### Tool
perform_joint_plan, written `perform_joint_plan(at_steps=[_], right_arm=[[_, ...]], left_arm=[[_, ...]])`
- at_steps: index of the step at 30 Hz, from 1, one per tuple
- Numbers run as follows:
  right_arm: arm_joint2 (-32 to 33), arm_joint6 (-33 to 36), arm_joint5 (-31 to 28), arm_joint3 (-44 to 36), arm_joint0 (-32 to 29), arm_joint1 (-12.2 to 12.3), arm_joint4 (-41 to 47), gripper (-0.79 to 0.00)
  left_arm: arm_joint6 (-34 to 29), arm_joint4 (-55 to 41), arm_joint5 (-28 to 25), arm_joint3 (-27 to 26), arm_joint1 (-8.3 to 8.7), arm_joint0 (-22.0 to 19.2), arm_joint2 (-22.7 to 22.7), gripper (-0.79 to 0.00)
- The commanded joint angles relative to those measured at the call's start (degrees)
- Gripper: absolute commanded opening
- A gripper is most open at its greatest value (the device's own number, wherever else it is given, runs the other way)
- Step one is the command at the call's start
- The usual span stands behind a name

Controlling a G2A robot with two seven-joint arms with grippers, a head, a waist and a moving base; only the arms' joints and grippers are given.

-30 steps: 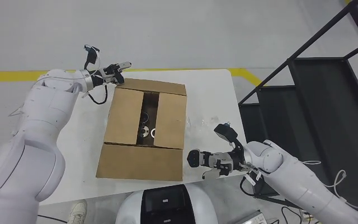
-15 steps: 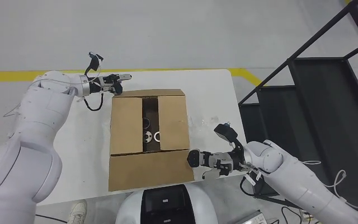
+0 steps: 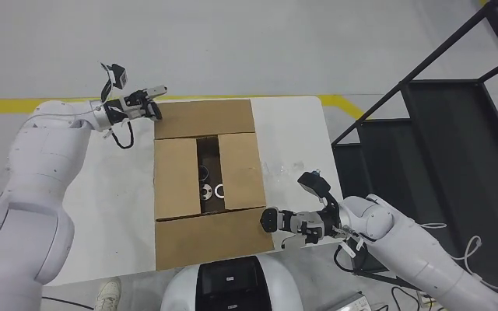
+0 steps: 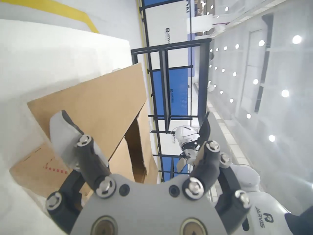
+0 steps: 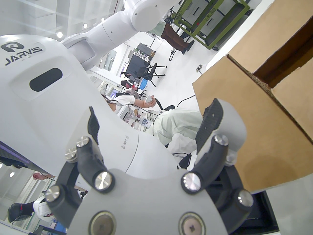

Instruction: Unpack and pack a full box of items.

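Brown cardboard box (image 3: 177,180) on white bench (image 3: 289,136), flaps ajar. L gripper (image 3: 149,101) spread by far corner; R gripper (image 3: 268,220) spread by near corner.

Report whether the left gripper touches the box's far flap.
Cannot tell. Top view: the left gripper sits right beside the far flap; its wrist view has one finger overlapping the flap, neither gap nor contact plain.

The box (image 3: 175,179) is plain brown, with a red dotted line (image 4: 55,169) on one side. The tabletop (image 3: 117,194) is white. A yellow stripe (image 3: 23,104) crosses the grey floor (image 3: 249,39).
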Motion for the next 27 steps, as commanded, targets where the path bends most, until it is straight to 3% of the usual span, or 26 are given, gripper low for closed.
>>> perform_joint_plan(at_steps=[1,4,18,22,27], right_arm=[[0.0,0.0,0.0,0.0,0.0,0.0,0.0,0.0],[0.0,0.0,0.0,0.0,0.0,0.0,0.0,0.0],[0.0,0.0,0.0,0.0,0.0,0.0,0.0,0.0],[-0.9,-1.8,3.9,-1.2,1.3,-0.6,1.2,0.0],[-2.9,-2.6,11.0,-1.5,6.1,-2.0,2.1,0.0]], left_arm=[[0.2,-1.4,-0.2,-1.5,0.92,0.9,-1.2,0.0],[0.9,-2.9,-0.9,-4.7,2.69,2.6,-3.2,0.0],[0.9,-2.9,-0.9,-4.7,2.69,2.6,-3.2,0.0],[0.0,-3.6,0.6,-7.3,2.88,4.1,-3.7,0.0],[-1.5,-4.2,1.5,-12.7,5.35,7.4,-6.7,0.0]])
